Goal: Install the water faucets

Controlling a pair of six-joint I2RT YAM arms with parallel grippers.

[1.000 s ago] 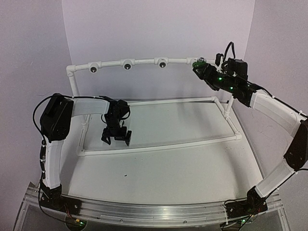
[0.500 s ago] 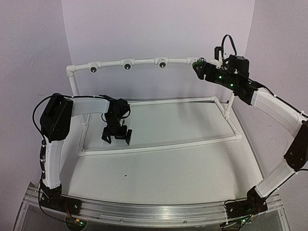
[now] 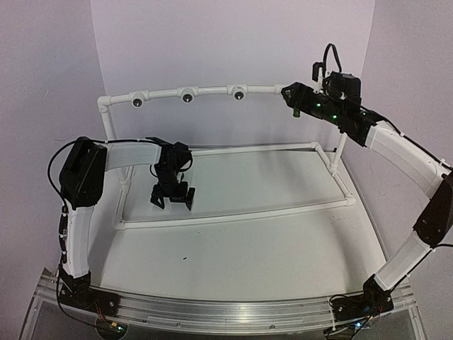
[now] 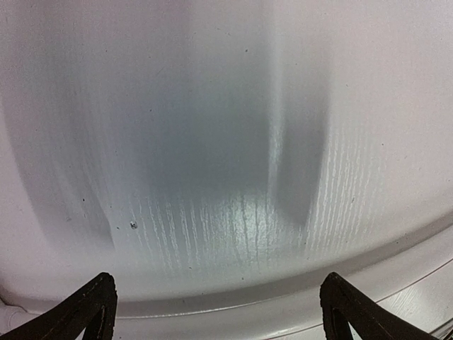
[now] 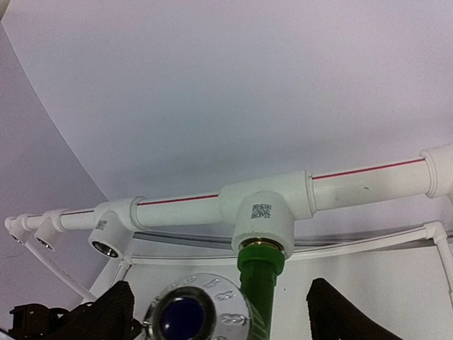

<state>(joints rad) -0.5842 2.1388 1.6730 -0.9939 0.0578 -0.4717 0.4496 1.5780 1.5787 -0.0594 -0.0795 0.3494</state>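
While the small bright-green plastic tap (image 5: 260,283) with a silver ribbed end sits threaded into the white plastic tee fitting (image 5: 265,205), I judge tightening is underway; next, close and twist. My right gripper (image 5: 221,306) reaches up, jaws apart astride it; my left gripper (image 4: 216,312) hangs wide open over the table (image 4: 226,177).

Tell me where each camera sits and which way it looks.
Top: fixed above and behind, looking down on table and white pipe frame; left arm and right arm show.
Left wrist: on the left arm, facing the table; open jaw tips show.
Right wrist: faces the green faucet in a tee fitting; jaws flank it.
Shared: top and right wrist both see the tee fittings.
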